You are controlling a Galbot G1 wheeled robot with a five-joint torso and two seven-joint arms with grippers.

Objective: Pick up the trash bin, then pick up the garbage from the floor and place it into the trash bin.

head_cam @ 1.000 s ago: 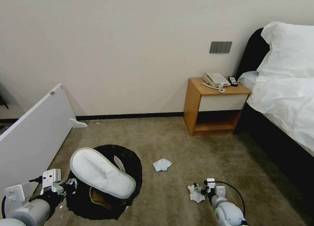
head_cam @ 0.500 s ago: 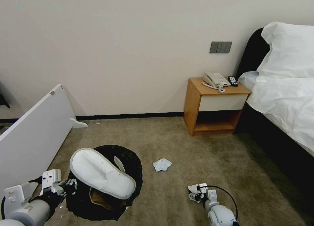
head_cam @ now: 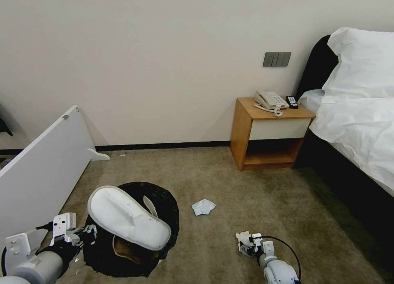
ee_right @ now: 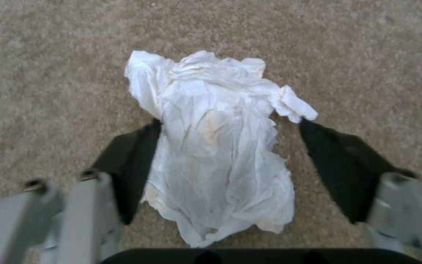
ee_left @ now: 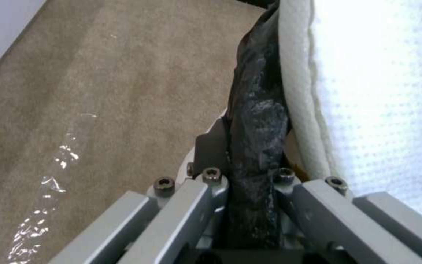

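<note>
The trash bin (head_cam: 169, 208), lined with a black bag, hangs low over the floor (head_cam: 230, 185) at the left. My left gripper (head_cam: 87, 233) is shut on its rim; the left wrist view has the black bag (ee_left: 256, 139) pinched between the fingers. A white slipper (head_cam: 127, 216) lies across the bin's mouth, with something brown beneath it. At the right, my right gripper (head_cam: 248, 245) is down at a crumpled white tissue (head_cam: 243, 237). The right wrist view has that tissue (ee_right: 221, 154) on the carpet between the two open black pads (ee_right: 128, 165). A second tissue (head_cam: 203, 207) lies farther out on the carpet.
A white board (head_cam: 41, 173) leans at the left, close to the bin. A wooden nightstand (head_cam: 246, 136) with a phone stands against the wall. The bed (head_cam: 361, 132) runs along the right side. Open carpet lies between them.
My right gripper has come down and drawn back slightly, so its open fingers now straddle the near tissue. The left arm, bin and slipper have not moved.
</note>
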